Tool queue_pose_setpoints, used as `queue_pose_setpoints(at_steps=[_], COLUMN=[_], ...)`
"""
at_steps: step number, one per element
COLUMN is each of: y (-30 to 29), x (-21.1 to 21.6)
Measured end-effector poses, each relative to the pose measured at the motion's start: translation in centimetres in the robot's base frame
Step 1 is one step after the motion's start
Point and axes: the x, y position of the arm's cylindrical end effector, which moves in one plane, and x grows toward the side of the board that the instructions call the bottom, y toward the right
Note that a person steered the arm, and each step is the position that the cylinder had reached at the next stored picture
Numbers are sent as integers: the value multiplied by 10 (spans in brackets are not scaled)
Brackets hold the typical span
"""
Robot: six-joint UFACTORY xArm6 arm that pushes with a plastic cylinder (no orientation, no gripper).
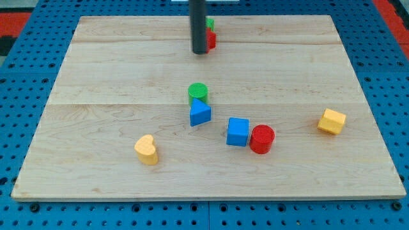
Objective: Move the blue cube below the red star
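Observation:
The blue cube (238,131) sits on the wooden board (115,76) right of centre, touching a red cylinder (261,138) on its right. At the view's top, a red block (211,41) shows beside the rod, mostly hidden, so I cannot make out its shape; a green block (209,24) sits just above it. My tip (200,52) rests at the top middle, right against the left of the red block, far above the blue cube.
A green cylinder (198,92) stands at the centre with a blue triangle (199,114) touching it below. A yellow heart (146,149) lies at the lower left. A yellow block (331,121) lies at the right. Blue pegboard surrounds the board.

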Motion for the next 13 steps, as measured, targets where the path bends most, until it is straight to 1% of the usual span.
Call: queue_pose_setpoints(at_steps=[1, 2, 3, 4, 5, 6, 7, 8, 9, 10, 11, 12, 13], y=[45, 77, 125, 149, 97, 29, -17, -14, -13, -42, -42, -65, -82], x=[13, 103, 158, 206, 210, 194, 178, 181, 213, 221, 204, 170, 145])
